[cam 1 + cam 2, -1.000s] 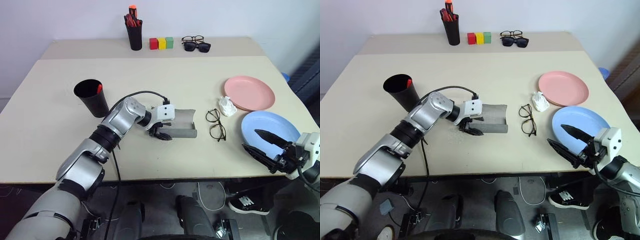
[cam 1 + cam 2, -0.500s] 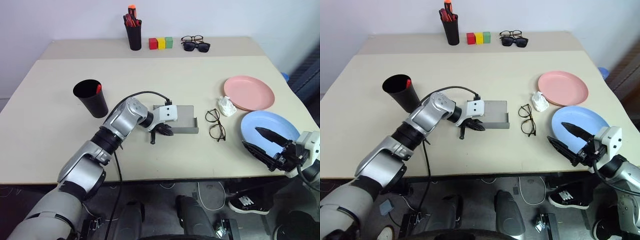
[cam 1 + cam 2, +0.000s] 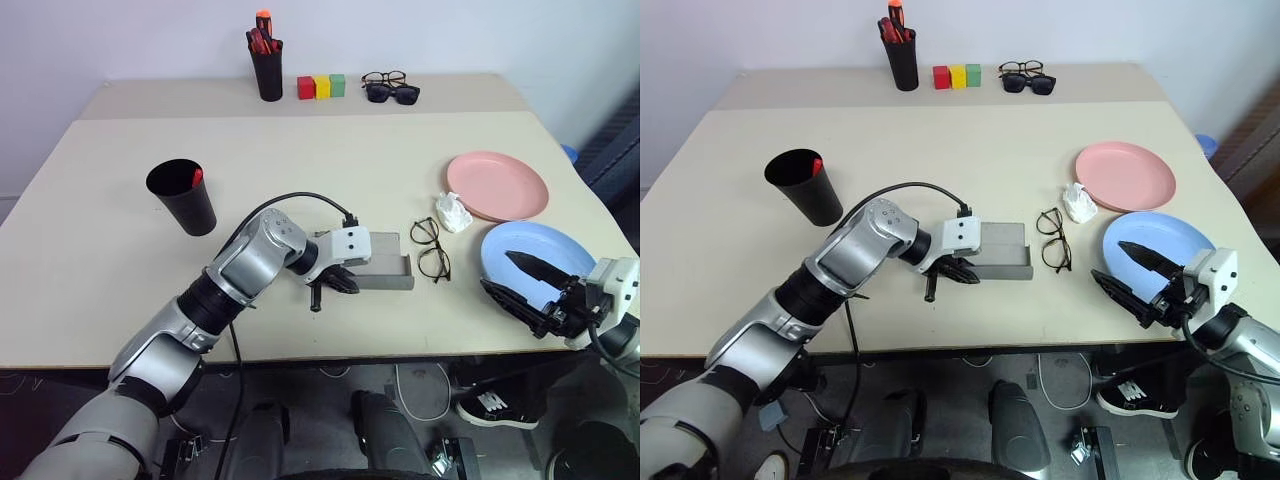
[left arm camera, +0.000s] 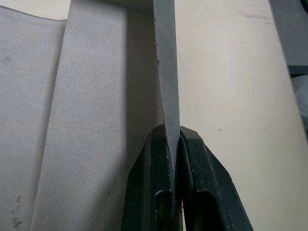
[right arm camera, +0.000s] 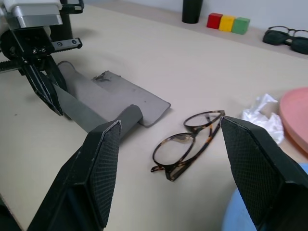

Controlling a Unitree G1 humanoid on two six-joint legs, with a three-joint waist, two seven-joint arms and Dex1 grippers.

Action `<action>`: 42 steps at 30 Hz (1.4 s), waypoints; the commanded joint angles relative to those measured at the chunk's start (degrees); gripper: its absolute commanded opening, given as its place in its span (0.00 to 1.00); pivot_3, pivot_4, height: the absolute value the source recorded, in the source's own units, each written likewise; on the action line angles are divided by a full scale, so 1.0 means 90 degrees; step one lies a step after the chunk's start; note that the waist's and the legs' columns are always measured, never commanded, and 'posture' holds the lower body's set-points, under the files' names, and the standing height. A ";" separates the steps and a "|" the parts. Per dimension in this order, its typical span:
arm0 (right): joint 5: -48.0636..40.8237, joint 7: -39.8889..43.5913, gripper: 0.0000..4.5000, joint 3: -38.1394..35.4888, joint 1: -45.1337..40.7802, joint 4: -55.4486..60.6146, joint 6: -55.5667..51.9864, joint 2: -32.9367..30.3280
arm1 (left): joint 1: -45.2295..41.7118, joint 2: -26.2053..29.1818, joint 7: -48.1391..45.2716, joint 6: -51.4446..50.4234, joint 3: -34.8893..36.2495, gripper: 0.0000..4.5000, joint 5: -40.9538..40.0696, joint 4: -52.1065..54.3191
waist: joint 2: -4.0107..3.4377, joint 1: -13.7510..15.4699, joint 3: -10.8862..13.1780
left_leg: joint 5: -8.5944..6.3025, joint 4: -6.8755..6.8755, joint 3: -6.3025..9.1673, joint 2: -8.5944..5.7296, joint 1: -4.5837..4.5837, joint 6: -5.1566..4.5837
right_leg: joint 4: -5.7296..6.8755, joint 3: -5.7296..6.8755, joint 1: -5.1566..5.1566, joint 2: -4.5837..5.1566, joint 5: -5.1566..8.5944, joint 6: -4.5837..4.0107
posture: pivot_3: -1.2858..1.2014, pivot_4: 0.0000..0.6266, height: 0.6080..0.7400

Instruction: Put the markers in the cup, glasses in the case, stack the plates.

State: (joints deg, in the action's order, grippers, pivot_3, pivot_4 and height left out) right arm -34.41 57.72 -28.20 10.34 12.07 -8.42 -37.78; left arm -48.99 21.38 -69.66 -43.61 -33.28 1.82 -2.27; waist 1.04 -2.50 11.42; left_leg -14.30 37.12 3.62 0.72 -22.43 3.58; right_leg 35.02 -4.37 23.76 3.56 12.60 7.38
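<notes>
Left end effector (image 3: pixel 335 284) pinches the open case (image 3: pixel 385 270) near the counter's front edge; right end effector (image 3: pixel 528 290) gapes empty; glasses (image 3: pixel 431 249) beside it, plates (image 3: pixel 497 186) unstacked, one marker (image 3: pixel 197 177) cupped

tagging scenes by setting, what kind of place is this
Likely a lab or office test setup: a plain beige table against a bare wall, staged props like the coloured blocks, and cables on the floor underneath.

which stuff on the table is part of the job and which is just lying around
Part of the job:
black cup
grey case
tortoiseshell glasses
pink plate
blue plate

Just lying about:
pen holder
coloured blocks
spare spectacles and sunglasses
crumpled tissue
</notes>
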 commanded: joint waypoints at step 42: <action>0.1225 0.1357 0.75 0.2356 -0.4042 -0.4033 -0.1216 -0.0953 | 0.2378 0.1120 -0.0365 0.1802 0.3774 0.99 -0.3635 0.2089 | -0.0009 -0.0009 -0.0001 | 0.0000 0.0006 -0.0006 0.0002 0.0007 -0.0002 | 0.0009 -0.0005 -0.0004 -0.0001 -0.0016 -0.0022 | 0.52 0.24 1.00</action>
State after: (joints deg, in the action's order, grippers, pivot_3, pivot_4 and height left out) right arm -23.64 68.83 -6.85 -24.51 -23.60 -19.63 -45.99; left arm -27.56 30.61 -72.00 -30.87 -0.65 -30.95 15.63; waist 0.96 -2.59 11.41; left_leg -14.30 37.16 3.56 0.74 -22.38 3.56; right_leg 35.11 -4.42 23.73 3.56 12.45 7.17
